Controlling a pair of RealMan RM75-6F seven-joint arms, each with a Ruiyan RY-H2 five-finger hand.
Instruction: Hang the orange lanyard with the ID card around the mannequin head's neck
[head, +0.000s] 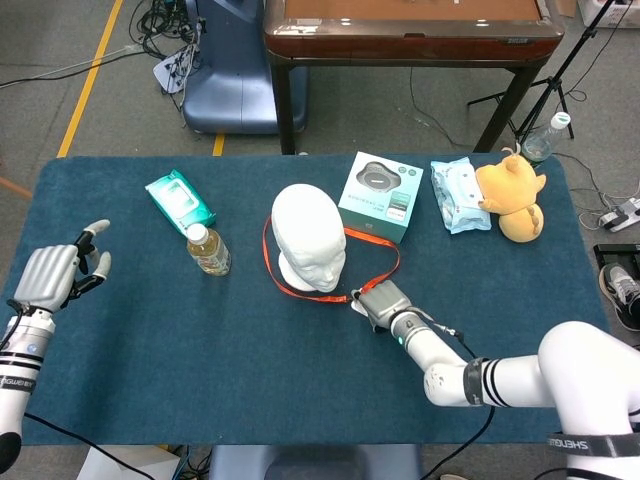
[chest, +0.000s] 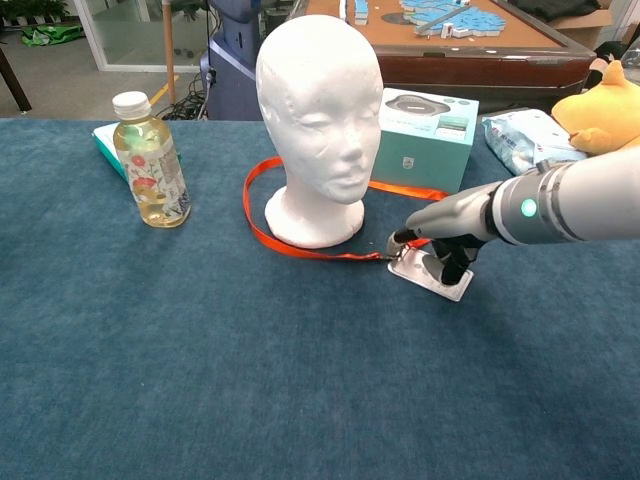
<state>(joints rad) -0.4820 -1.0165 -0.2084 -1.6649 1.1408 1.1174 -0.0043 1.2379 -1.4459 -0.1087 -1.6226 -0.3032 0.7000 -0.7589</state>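
We find the right hand (chest: 440, 240) with fingers clamped on the white ID card (chest: 428, 277) at four o'clock of the white foam mannequin head (chest: 318, 110), its orange lanyard (chest: 300, 247) ringing the base on the table; release seems next.

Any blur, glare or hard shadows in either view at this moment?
Head view: even overhead light, sharp, mild wide-angle bend at the table edges. Chest view: sharp on the mannequin head, soft shadow under the right hand, no glare.
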